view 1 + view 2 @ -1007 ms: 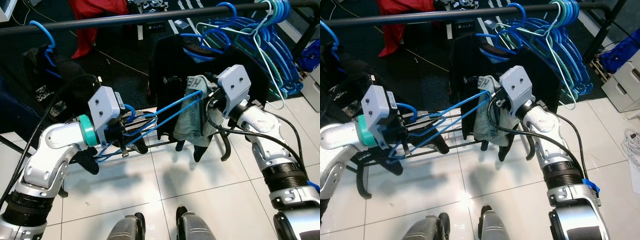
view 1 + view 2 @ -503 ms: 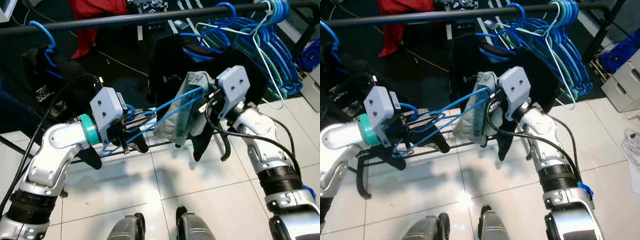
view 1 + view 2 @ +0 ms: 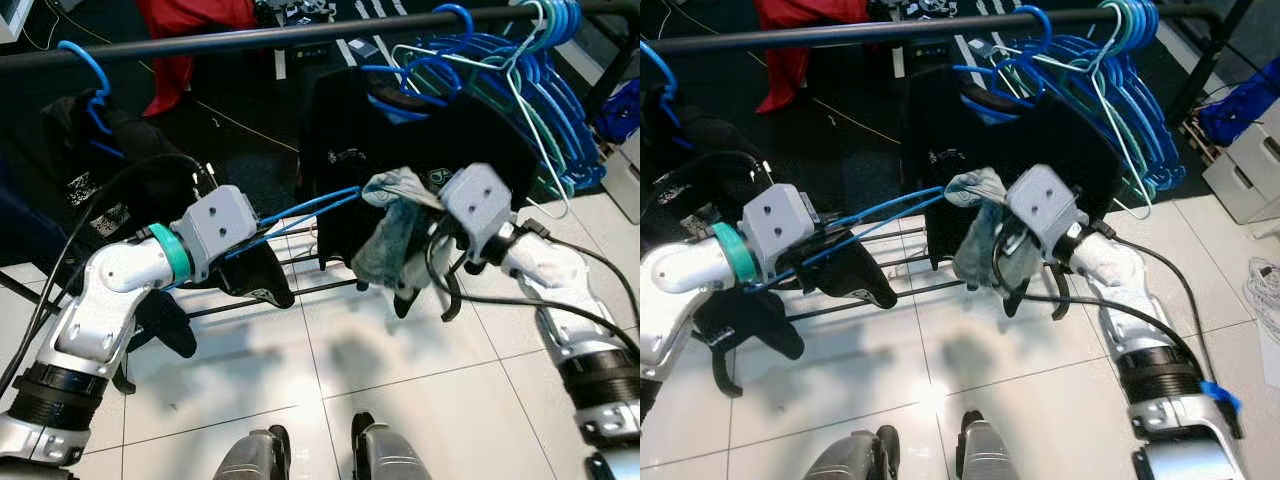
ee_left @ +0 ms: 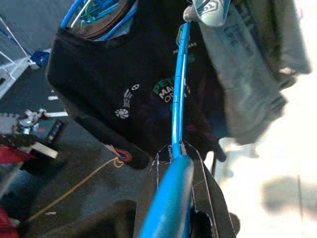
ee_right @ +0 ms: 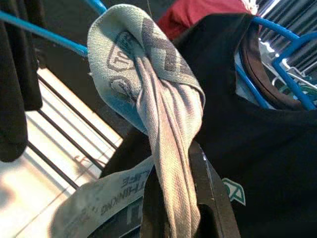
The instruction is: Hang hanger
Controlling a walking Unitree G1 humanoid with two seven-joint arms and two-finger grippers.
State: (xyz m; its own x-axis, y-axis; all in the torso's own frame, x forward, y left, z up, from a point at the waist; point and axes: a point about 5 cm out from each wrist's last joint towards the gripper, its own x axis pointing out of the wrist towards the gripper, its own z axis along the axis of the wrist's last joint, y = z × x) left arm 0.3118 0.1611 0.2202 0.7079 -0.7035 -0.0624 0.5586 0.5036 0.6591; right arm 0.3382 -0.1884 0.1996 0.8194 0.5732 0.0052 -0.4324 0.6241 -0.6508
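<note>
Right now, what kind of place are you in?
Probably a laundry or wardrobe corner of a home: a clothes rail with blue hangers, a black shirt hanging there, and white floor tiles.

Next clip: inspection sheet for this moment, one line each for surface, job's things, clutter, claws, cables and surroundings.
Surface: white tiled floor, bare below the arms.
Job's things: blue hanger held level between both arms, grey garment bunched at its right end; black rail above, hanger not yet on it.
Clutter: bunch of blue and teal hangers at the rail's right end; black shirt hung beside them; dark clothes on the left.
Claws: left claw shut on the hanger; right claw shut on the garment.
Cables: black cables loop along both forearms.
Surroundings: red cloth behind the rail; white box at right.
</note>
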